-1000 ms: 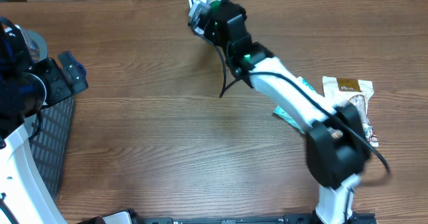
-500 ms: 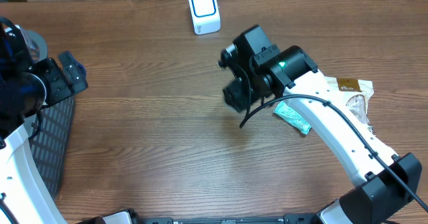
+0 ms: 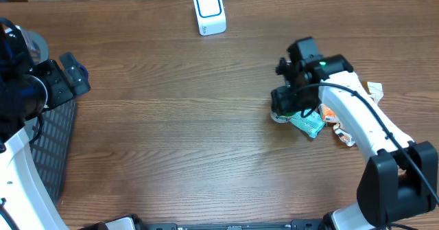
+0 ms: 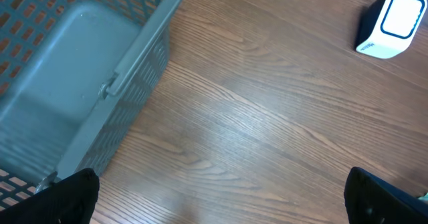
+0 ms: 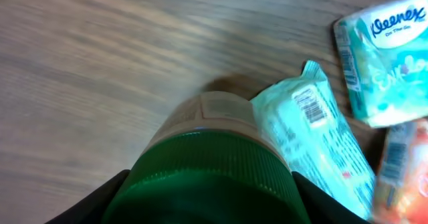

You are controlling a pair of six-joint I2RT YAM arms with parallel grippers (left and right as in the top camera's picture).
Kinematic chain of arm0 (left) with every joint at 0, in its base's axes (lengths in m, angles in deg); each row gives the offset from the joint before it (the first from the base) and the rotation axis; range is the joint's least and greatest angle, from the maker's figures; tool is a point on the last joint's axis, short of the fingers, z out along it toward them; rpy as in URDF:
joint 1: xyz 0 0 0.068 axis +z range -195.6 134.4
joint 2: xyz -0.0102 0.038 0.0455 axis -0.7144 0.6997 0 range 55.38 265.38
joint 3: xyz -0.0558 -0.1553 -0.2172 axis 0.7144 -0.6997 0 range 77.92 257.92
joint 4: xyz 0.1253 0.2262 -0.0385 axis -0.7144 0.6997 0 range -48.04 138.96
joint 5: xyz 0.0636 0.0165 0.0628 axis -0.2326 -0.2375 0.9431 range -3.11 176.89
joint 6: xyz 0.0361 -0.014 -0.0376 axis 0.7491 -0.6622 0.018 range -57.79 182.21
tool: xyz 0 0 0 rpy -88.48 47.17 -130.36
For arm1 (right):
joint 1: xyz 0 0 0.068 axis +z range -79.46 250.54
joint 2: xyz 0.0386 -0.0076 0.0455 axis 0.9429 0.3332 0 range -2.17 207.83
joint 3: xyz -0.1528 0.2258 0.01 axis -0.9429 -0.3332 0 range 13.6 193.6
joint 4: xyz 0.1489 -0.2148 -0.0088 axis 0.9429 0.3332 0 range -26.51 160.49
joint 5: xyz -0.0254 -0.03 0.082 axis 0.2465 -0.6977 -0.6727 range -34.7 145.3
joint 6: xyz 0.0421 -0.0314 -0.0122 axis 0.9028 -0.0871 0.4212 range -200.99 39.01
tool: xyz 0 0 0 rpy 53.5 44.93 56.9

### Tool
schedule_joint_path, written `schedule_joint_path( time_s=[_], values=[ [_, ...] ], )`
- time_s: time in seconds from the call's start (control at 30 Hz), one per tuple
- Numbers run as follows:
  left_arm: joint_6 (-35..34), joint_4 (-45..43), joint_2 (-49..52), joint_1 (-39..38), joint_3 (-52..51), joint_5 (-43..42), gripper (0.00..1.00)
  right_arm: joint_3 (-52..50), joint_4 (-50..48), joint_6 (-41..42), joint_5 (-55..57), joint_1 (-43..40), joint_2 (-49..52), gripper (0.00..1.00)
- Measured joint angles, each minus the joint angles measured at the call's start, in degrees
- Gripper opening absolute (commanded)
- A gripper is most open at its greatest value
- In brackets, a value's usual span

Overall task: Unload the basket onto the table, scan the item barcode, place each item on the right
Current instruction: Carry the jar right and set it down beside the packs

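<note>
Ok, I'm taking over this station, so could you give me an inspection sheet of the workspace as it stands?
Surface: wooden table, no spills seen.
Job's things: scanner upright at the far edge; green-lidded jar in the right gripper.
Clutter: tissue packs and an orange packet beside the jar; basket at the left.
Grippers: left gripper open, holding nothing; right gripper shut on the jar.
Cables: black cable running along the right arm.
Surroundings: nothing seen.
</note>
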Motion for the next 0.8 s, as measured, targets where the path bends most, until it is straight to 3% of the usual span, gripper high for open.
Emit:
schedule_joint_path(
  time_s=[0.23,0.8],
  values=[
    [0.00,-0.02,0.00,0.00,0.00,0.02,1.00,-4.39,-8.72,0.44,-2.86,-0.87,0.22,0.42],
    [0.00,0.00,0.00,0.00,0.00,0.00,0.99,-4.52,-12.26,0.61,-2.16,-0.85,1.86,0.41]
  ],
)
